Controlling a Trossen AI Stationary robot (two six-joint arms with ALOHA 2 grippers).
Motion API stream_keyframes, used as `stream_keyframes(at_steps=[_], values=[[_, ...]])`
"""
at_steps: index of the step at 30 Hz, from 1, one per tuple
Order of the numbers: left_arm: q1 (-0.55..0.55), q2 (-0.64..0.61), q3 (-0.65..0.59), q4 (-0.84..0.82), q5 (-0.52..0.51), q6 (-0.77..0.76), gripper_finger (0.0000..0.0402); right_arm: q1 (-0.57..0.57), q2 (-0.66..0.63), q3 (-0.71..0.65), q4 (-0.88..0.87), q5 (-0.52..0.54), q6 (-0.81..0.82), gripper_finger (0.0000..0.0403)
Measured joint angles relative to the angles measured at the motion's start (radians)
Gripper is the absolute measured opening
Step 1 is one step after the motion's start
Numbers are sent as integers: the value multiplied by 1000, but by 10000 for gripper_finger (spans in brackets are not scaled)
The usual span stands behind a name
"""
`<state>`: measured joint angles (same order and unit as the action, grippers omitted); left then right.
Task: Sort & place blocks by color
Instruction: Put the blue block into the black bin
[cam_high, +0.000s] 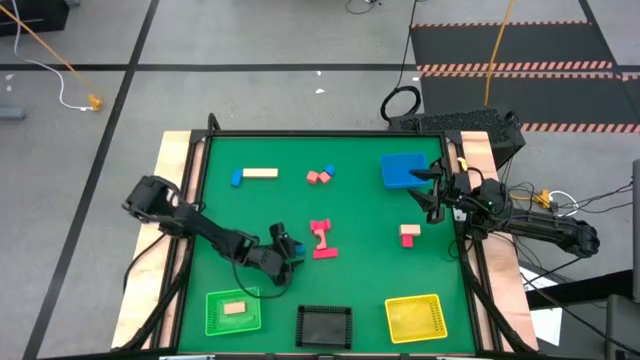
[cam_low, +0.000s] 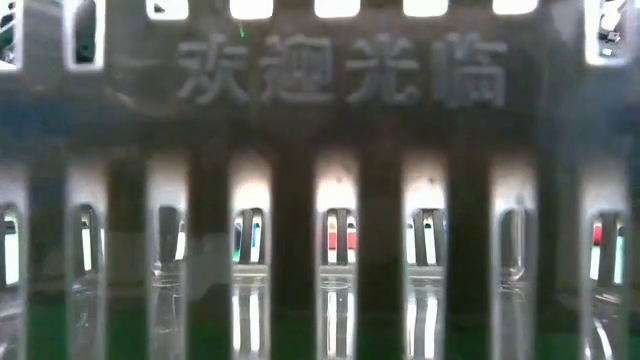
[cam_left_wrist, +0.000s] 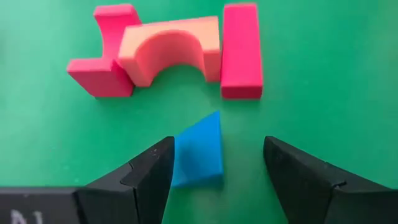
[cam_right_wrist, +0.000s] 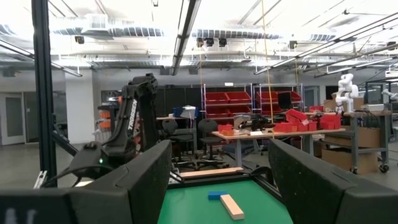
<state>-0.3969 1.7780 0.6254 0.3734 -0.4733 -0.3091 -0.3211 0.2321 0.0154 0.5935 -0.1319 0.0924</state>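
The low view is almost wholly blocked by the blurred wall of the black tray pressed up to the lens; only slivers of red and green show through its slots. In the high view, the left gripper covers part of the blue block. The left wrist view cuts its fingers at the bottom edge.

even overhead light from ceiling strips, soft shadows; the low view is blurred behind a dark slotted mesh wall.
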Motion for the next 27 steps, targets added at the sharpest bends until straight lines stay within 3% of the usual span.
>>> stream_keyframes(at_steps=[8, 19, 27], values=[[6, 82, 4, 86, -29, -97, 231, 0, 0, 0, 0, 0, 0, 258], [6, 84, 4, 37, -51, -104, 86, 0, 0, 0, 0, 0, 0, 258], [13, 85, -1, 139, -39, -58, 84, 0, 0, 0, 0, 0, 0, 258]])
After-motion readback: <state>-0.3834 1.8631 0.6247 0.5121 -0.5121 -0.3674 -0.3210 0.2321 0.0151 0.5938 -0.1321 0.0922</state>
